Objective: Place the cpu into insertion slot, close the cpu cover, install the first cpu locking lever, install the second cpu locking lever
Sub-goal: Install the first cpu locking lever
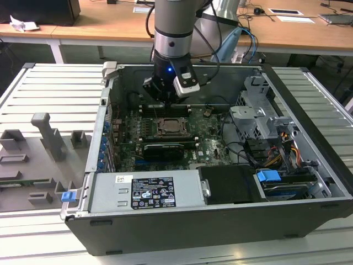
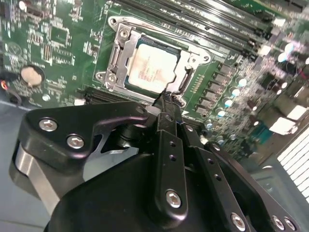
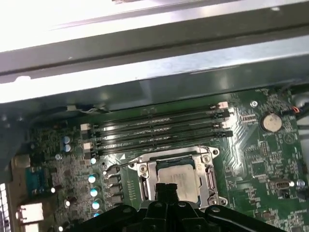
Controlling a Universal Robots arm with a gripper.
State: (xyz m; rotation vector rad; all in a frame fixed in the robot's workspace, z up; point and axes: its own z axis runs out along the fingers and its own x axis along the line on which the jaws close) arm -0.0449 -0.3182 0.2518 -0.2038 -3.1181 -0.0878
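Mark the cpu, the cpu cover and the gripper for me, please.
cpu (image 2: 154,71): second wrist view, middle of its silvery top.
cpu cover (image 2: 117,57): second wrist view, one side bar of the frame.
gripper (image 2: 165,100): second wrist view, between its fingertips.

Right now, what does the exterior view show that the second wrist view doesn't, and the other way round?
Exterior view: the case, power supply, drive cage and a grey tray beside the case. Second wrist view: the coin battery and capacitors on the board. Both: the cpu framed by its cover, with the pincer near it.
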